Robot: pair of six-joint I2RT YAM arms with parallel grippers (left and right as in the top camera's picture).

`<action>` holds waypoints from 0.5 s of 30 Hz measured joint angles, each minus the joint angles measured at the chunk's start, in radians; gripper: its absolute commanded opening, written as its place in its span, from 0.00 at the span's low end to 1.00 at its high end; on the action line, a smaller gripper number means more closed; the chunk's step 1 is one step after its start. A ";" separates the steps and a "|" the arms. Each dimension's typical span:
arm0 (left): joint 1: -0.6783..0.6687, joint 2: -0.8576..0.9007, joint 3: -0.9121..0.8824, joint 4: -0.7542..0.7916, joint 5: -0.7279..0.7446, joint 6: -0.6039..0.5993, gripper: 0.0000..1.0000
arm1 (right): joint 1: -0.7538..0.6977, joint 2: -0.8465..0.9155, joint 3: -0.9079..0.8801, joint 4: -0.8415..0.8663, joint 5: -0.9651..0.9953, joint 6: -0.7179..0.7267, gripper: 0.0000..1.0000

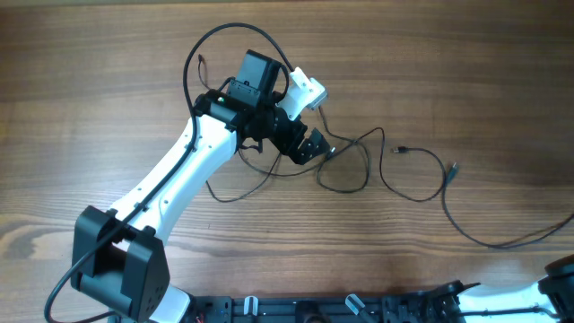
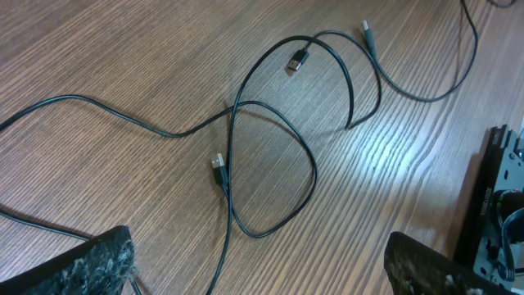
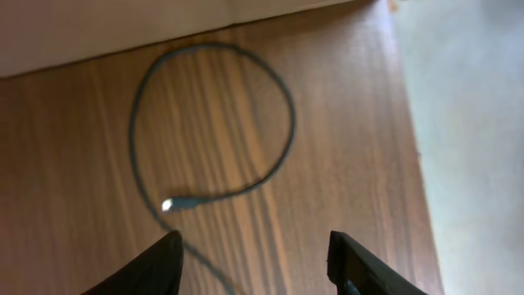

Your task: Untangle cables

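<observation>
Now cables (image 2: 218, 164) looped just ahead of L tool (image 2: 255, 239).

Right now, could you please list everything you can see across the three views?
cables: a few, exact count unclear where they cross; thin, black; lying in loose loops on the table, one trailing towards the right edge.
table: one, brown wood grain, under everything.
pale surface: one, off-white, beyond the table edge in the right wrist view.
left arm: one, white and black, reaching from the lower left to the cables.
left gripper: one, dark, open, above the loops.
right arm: one, white and black, only partly in view at the lower right corner.
right gripper: one, black, open, above a cable loop.
</observation>
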 measured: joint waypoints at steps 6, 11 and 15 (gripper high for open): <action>0.000 0.000 0.000 0.001 0.020 0.000 1.00 | 0.061 0.000 -0.009 -0.009 -0.136 -0.074 0.62; 0.000 0.000 0.000 0.012 0.025 0.000 1.00 | 0.298 0.001 -0.113 -0.004 -0.140 -0.091 0.64; 0.000 0.000 0.000 0.005 0.025 0.000 1.00 | 0.484 0.001 -0.252 0.023 -0.042 -0.003 0.65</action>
